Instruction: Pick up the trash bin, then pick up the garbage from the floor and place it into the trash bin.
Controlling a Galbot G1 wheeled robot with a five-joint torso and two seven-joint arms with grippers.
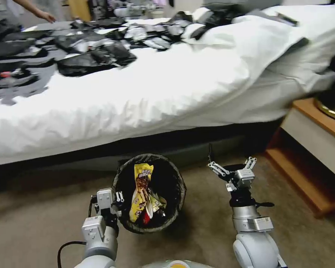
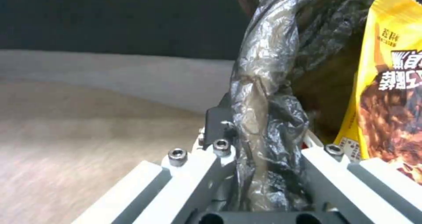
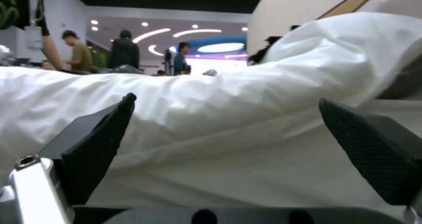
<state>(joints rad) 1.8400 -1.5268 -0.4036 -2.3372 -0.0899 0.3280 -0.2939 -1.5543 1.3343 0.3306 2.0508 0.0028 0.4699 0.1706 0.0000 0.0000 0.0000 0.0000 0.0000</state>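
The left gripper [image 1: 117, 208] has its jaws clenched on the near-left rim of the trash bin [image 1: 175, 178], pinching the crinkled black bag [image 2: 263, 118] that is folded over that rim; the left wrist view shows the bag bunched tight between the two jaws. The bin hangs from this grip above the carpeted floor [image 1: 33, 208], in front of the bed [image 1: 137, 96], tilted so its mouth faces the head camera. Inside it, just beyond the left jaws, a yellow-brown snack wrapper [image 1: 140, 191] stands on end, with a smaller crumpled wrapper [image 1: 157, 203] and a red scrap [image 1: 146, 217] beside it near the bottom. To the right of the bin and apart from it, the right gripper [image 1: 232, 166] is held up higher than the left one, jaws released and spread wide with nothing between them; the right wrist view shows them facing the white duvet [image 3: 246, 118]. Farther right of those jaws stands a wooden nightstand [image 1: 316, 130].
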